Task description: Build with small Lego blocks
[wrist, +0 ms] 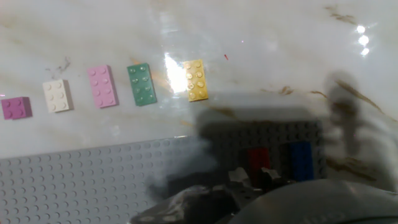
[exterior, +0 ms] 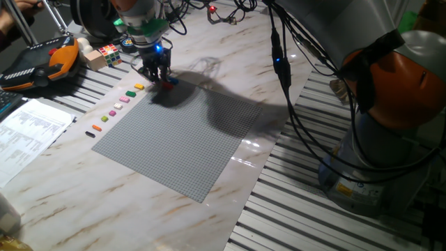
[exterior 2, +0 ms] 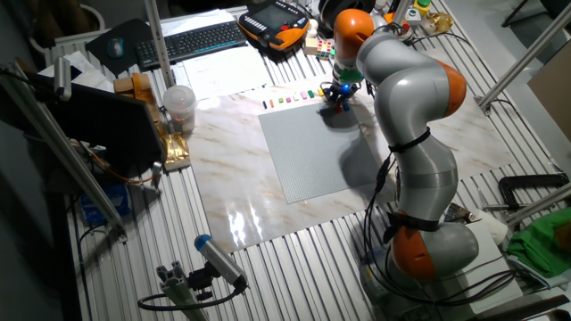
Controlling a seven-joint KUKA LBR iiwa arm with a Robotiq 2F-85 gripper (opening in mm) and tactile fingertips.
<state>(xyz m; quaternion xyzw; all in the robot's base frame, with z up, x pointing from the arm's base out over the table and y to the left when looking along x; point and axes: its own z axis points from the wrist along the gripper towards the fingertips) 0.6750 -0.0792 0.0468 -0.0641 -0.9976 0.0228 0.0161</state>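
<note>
My gripper (exterior: 158,75) hangs low over the far corner of the grey baseplate (exterior: 188,139), beside the table's marble top. At its tips a red block (wrist: 259,158) and a blue block (wrist: 301,160) sit side by side on the plate. In the hand view the blurred tips (wrist: 254,176) stand a little apart with the red block between them. A row of loose small Lego blocks lies on the marble along the plate's edge: yellow (wrist: 196,79), green (wrist: 142,83), pink (wrist: 102,86), white (wrist: 56,95), magenta (wrist: 16,107). Orange (exterior: 104,118) and black (exterior: 90,133) ones continue the row.
A multicoloured puzzle cube (exterior: 109,53) and a wooden block (exterior: 94,59) stand behind the gripper, next to an orange-and-black pendant (exterior: 38,63). Printed sheets (exterior: 28,132) lie at the left. Black cables (exterior: 286,77) hang from the arm over the table's right side.
</note>
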